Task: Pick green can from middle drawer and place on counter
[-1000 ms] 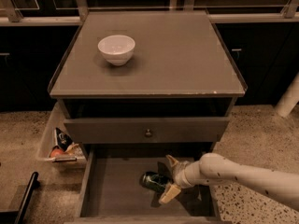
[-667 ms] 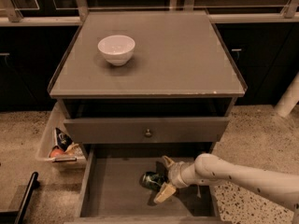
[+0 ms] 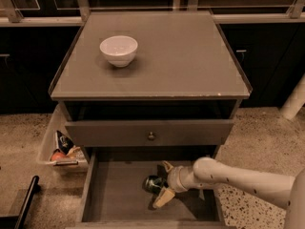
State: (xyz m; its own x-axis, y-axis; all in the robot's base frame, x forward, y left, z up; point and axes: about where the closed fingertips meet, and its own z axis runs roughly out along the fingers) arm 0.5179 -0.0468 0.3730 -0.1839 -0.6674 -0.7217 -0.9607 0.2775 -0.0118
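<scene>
The green can (image 3: 152, 183) lies on its side on the floor of the open middle drawer (image 3: 114, 194), near the drawer's middle. My gripper (image 3: 163, 183) reaches in from the right on a white arm. Its two tan fingers are spread, one (image 3: 167, 166) behind the can and one (image 3: 162, 198) in front of it, so the can sits between them at the tips. The counter (image 3: 176, 56) is the flat grey-brown cabinet top above, with a small white chip at its front edge.
A white bowl (image 3: 118, 50) stands on the counter's back left. A drawer front with a round knob (image 3: 151, 136) sits above the open drawer. A side bin (image 3: 62, 149) on the left holds snack packets. A black bar (image 3: 26, 202) lies on the floor at lower left.
My gripper has moved left in the drawer, towards the can, so its spread fingers now straddle the can's right end. The can has not moved.
</scene>
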